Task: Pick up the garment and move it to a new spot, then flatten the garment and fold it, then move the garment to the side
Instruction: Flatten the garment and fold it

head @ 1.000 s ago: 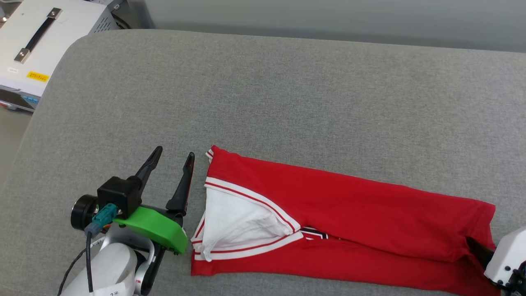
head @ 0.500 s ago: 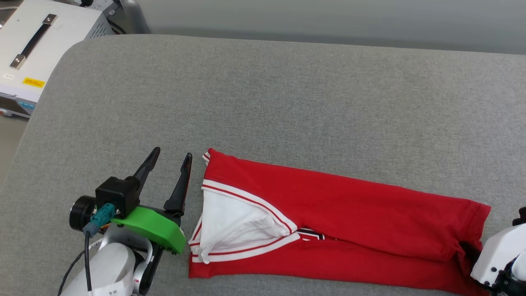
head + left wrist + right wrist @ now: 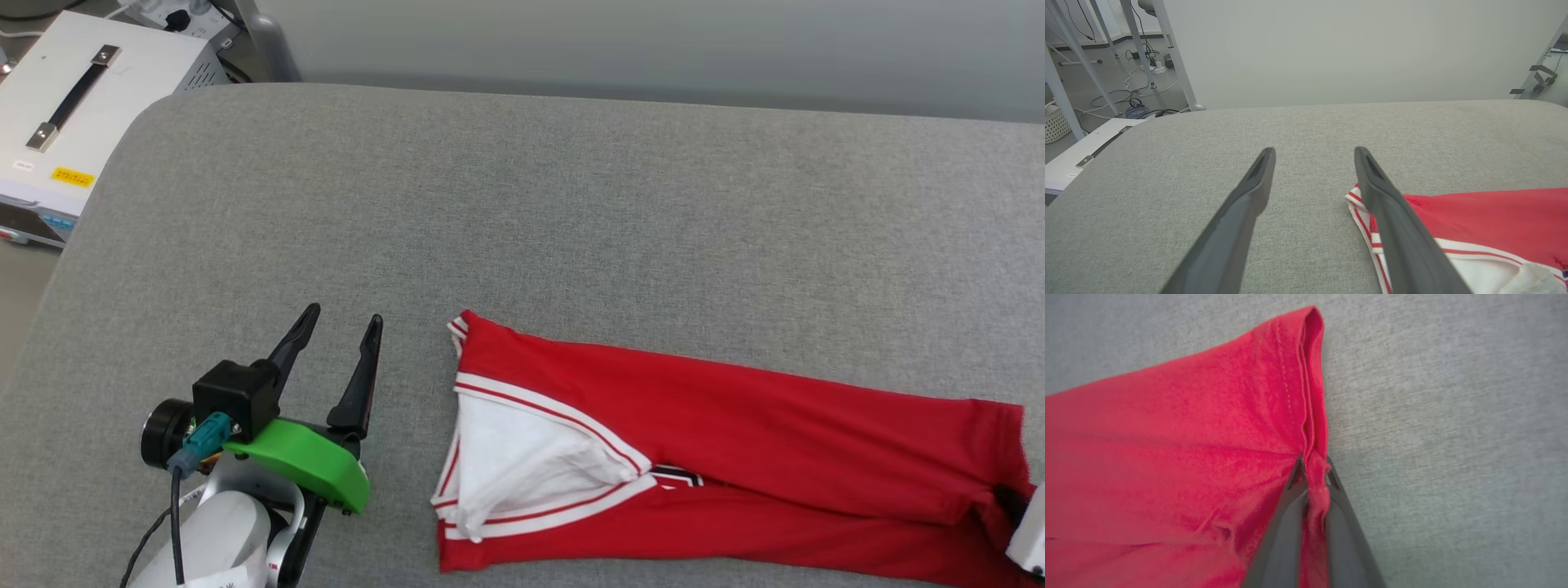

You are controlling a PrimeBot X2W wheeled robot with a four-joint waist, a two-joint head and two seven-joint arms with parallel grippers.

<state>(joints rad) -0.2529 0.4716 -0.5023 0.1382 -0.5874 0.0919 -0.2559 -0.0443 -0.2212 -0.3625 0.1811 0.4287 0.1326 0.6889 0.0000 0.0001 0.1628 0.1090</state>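
My right gripper [image 3: 1312,467] pinches the hem of the folded red, white-sleeved cloth T-shirt [image 3: 735,425]; my left gripper [image 3: 344,315] stands open nearby.

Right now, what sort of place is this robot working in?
Probably a lab or test room, not a home: a white equipment case with a handle sits beside the grey padded surface, and loose cables lie on the floor among metal stand legs.

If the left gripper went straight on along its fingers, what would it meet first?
Probably the pale panel beyond the grey cushion: the left gripper points across the cushion toward the far edge. The garment lies just right of that line. Its height over the cushion is unclear.
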